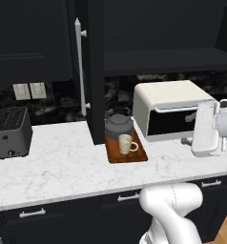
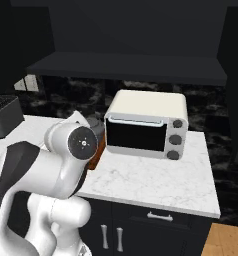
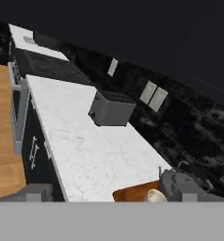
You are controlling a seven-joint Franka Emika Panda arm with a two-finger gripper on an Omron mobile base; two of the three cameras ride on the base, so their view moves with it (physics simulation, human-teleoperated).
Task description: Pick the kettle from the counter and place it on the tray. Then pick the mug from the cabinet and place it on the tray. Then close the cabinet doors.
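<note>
The kettle and the mug both sit on the tray, the kettle at the tray's back end near the wall, the mug just in front of it, handle turned toward the toaster oven. The tray lies on the tabletop toward its back edge. So the step left, as I judge it, is shutting the cabinet doors.

One door stands swung out edge-on, its lower end hanging right above the tray's back left corner, its bar handle on the side facing the toaster. The cabinet shelf beside it is bare.

The tool itself is not clearly shown: the white forearm hangs over the right end of the tabletop, in front of the toaster oven. By the reading its jaws are spread wide and nothing appears held. The hand view looks down the tabletop toward the toaster, with the tray, mug and kettle at the lower edge.

Risks from here:
- Reaching across to the door, the arm passes over the tray and could clip the kettle's arched handle or tip the mug.
- Pushing the door near its hinge would give poor leverage and the tool might slip.
- The door's lower edge sweeps close by the kettle; whether it clears I cannot tell.
- The second door is not clearly visible and could be missed.
</note>
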